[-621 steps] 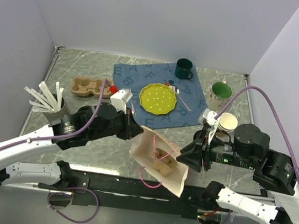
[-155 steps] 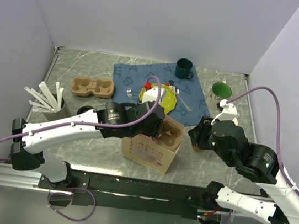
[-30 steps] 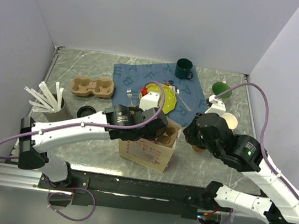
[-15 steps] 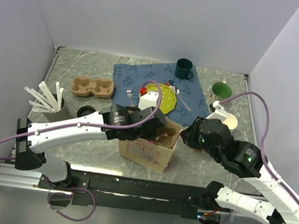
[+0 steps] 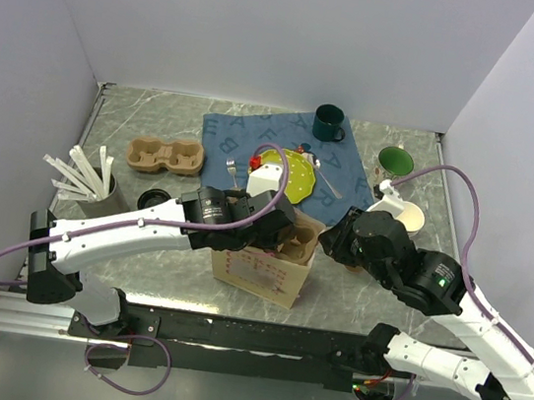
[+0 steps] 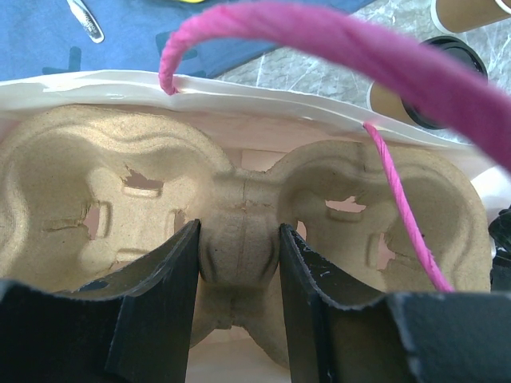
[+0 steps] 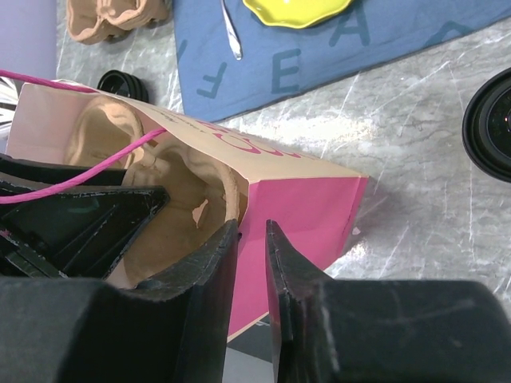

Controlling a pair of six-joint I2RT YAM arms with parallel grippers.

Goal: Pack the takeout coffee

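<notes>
A paper bag with pink sides stands upright at the table's front middle. A moulded pulp cup carrier sits inside it. My left gripper reaches down into the bag and is shut on the carrier's middle ridge. My right gripper hovers over the bag's right end, its jaws a narrow gap apart with nothing between them. The takeout coffee, a kraft cup with a black lid, stands just right of the bag. It also shows in the left wrist view. My right arm hides it in the top view.
Behind the bag, a blue cloth holds a yellow plate, a fork and a spoon. A second carrier, a loose black lid, a cup of stirrers, two green mugs and stacked tan cups stand around.
My right arm has moved left until its gripper is over the bag's right end. My left gripper has closed on the carrier inside the bag.
</notes>
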